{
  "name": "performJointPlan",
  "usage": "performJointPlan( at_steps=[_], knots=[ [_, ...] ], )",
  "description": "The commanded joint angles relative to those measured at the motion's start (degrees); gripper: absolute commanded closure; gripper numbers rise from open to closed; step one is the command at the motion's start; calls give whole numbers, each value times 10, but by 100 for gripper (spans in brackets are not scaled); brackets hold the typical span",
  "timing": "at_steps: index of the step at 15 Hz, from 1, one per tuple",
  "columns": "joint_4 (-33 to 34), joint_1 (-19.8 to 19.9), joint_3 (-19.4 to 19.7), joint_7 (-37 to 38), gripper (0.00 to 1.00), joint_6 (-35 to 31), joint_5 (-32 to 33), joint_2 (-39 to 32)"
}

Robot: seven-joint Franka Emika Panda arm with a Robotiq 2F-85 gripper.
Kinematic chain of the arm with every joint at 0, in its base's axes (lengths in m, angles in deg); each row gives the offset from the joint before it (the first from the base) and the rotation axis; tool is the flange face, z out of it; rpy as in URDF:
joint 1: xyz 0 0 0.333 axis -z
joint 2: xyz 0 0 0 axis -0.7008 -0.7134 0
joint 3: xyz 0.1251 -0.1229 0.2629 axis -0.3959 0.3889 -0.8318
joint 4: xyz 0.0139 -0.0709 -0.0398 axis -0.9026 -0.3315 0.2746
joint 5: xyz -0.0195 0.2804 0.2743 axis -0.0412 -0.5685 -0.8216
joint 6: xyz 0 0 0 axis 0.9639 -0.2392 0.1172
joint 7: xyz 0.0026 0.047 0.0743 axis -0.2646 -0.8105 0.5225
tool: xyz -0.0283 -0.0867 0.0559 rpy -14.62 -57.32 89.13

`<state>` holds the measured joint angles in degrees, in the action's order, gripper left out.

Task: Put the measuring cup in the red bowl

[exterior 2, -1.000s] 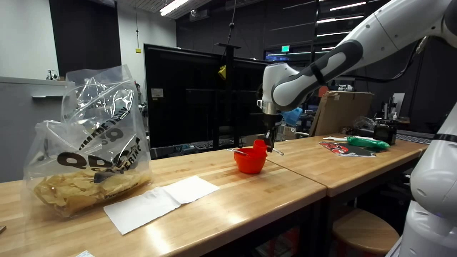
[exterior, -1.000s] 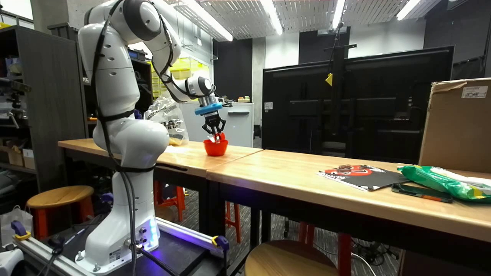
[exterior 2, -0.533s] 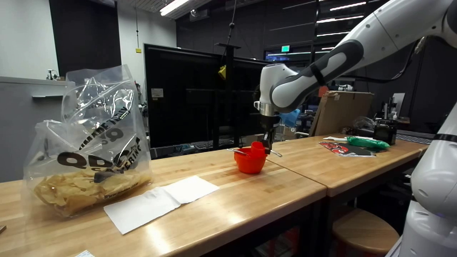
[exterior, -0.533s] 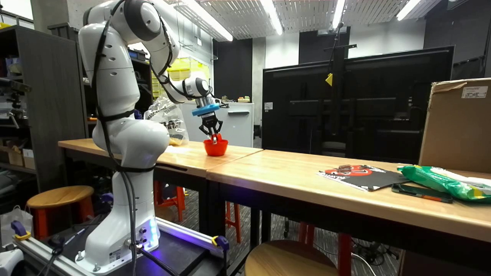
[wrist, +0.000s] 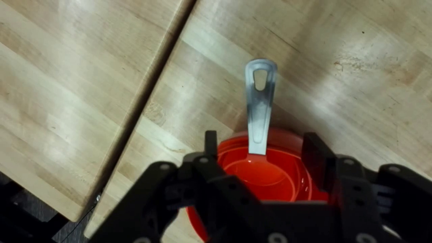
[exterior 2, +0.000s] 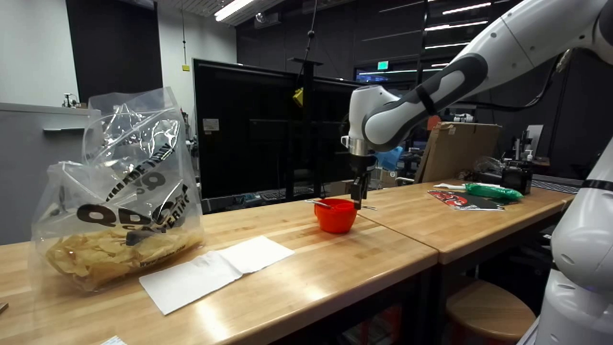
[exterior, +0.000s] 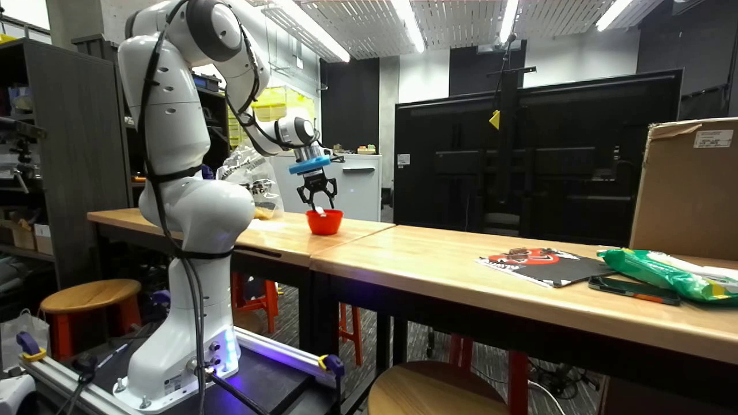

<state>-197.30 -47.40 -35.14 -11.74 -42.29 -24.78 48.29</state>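
Note:
The red bowl point(exterior 2: 335, 219) stands upright on the wooden table in both exterior views. Inside it lies the small red measuring cup point(wrist: 261, 172), its silver handle point(wrist: 260, 108) reaching out over the rim in the wrist view. My gripper point(wrist: 261, 145) is open just above the bowl, one finger on each side of the handle and apart from it. From an exterior view, the fingers of the gripper point(exterior: 323, 206) are spread over the bowl's rim. Part of the bowl is hidden behind the gripper in the wrist view.
Another thin metal handle point(exterior 2: 318, 203) juts from the bowl's opposite side. A clear bag of chips point(exterior 2: 124, 211) and a white napkin point(exterior 2: 215, 273) are on the table. Farther off lie a dark magazine point(exterior: 542, 265), a green packet point(exterior: 663, 271) and a cardboard box point(exterior: 686, 190).
My gripper shifted slightly sideways over the bowl, then its fingers spread apart. The measuring cup, held above the rim before, dropped lower into the bowl.

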Motion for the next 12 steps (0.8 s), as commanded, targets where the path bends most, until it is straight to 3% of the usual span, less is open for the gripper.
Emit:
performJointPlan(
  at_steps=[1,6,12],
  knots=[
    [-3,0,11,-2,2,4,1,16],
    [-4,16,39,-2,0,5,-3,58],
    [-33,59,125,-27,0,8,-48,147]
  ],
)
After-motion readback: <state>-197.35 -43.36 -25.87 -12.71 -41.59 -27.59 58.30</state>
